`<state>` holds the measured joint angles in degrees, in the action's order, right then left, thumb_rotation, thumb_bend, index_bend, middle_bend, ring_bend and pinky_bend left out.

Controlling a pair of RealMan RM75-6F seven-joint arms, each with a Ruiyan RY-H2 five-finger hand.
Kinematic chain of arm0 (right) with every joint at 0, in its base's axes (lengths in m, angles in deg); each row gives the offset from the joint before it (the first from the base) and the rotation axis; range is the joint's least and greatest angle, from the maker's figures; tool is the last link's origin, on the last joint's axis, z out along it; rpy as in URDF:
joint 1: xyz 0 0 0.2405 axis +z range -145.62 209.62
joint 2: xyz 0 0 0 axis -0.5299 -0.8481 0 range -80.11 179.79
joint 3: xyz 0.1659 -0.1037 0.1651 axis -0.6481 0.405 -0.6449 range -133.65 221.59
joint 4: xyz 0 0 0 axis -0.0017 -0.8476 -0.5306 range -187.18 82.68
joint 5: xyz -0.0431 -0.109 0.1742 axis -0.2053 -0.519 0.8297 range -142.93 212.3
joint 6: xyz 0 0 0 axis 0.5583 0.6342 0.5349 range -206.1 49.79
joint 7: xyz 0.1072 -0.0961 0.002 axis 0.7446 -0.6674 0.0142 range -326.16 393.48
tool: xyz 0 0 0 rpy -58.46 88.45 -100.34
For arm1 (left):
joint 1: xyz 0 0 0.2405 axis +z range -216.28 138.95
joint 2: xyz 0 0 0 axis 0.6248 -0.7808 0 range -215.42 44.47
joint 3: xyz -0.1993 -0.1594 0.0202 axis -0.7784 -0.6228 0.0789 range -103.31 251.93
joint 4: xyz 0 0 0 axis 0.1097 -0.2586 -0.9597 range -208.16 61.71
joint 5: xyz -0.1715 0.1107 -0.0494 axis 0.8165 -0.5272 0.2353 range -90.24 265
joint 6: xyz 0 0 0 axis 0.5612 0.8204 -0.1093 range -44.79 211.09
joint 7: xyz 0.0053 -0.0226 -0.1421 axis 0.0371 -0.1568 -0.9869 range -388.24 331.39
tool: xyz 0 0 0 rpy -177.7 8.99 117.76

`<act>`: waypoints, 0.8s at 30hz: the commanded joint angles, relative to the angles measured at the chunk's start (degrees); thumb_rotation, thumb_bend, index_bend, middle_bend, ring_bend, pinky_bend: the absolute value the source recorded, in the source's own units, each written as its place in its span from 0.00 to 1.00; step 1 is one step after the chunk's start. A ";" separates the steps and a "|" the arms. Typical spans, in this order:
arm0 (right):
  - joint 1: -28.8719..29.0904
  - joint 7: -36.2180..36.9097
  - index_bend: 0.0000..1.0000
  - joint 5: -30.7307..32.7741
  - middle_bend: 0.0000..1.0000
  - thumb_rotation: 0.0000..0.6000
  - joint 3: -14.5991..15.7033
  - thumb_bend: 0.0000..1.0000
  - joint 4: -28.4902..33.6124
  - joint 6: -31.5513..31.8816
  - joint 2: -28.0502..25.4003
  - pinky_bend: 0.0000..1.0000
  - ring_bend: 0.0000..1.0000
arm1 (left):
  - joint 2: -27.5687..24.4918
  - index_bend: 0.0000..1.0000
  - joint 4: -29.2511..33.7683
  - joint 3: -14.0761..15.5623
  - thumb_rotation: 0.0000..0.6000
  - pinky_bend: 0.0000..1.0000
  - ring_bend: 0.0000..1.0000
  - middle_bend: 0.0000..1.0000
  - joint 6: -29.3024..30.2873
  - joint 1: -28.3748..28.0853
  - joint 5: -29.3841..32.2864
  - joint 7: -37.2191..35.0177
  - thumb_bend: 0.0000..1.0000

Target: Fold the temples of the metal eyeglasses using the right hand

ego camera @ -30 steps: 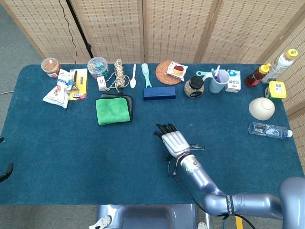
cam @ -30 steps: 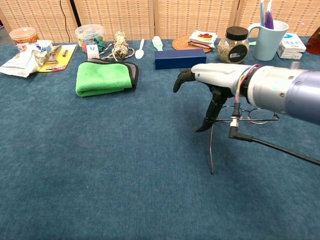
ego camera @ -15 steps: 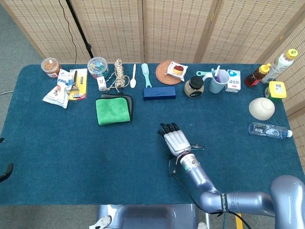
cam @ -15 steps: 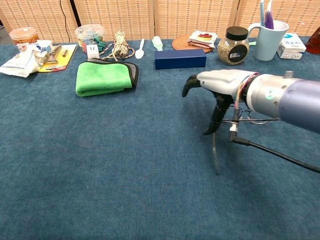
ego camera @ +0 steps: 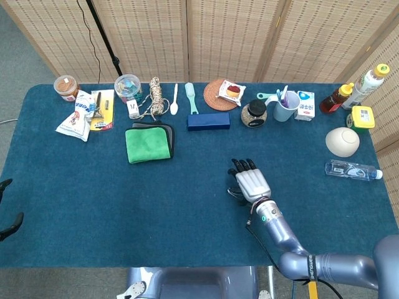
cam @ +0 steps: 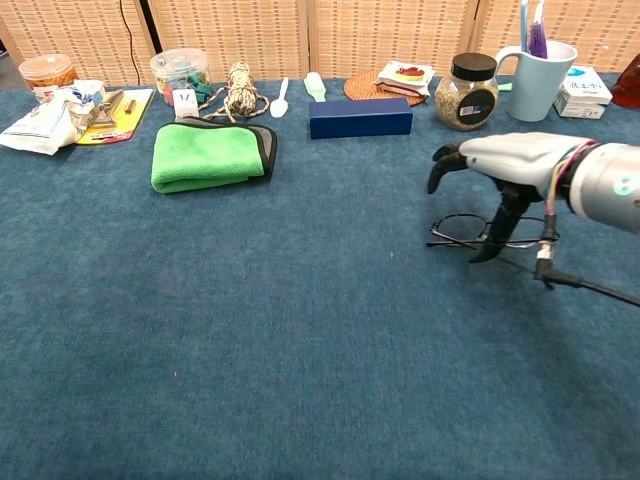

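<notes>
Eyeglasses (cam: pixel 462 231) lie under right hand (cam: pixel 505 165) (palm down), fingers apart w/ tips by frame, holding nothing.

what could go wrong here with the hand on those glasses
The right hand hangs over the thin metal glasses with its thumb down on the frame; pressing harder might bend them or skid them across the cloth. In the head view the hand hides the glasses, so a half-folded temple may go unseen. The cable behind could snag.

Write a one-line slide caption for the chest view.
Right hand hovers over metal eyeglasses lying on the blue table, thumb reaching down beside them.
</notes>
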<state>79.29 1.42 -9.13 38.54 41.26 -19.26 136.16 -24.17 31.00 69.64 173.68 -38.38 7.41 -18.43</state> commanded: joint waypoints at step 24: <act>-9.18 16.17 0.33 -10.97 0.09 1.00 0.48 0.00 -1.87 0.70 -9.57 0.00 0.01 | -0.49 0.16 2.09 -0.02 1.00 0.05 0.06 0.07 0.66 0.05 -0.20 2.02 0.29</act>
<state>72.21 13.83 -17.47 39.60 37.28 -20.53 128.48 -24.69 33.11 69.58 174.35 -38.36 7.17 -16.37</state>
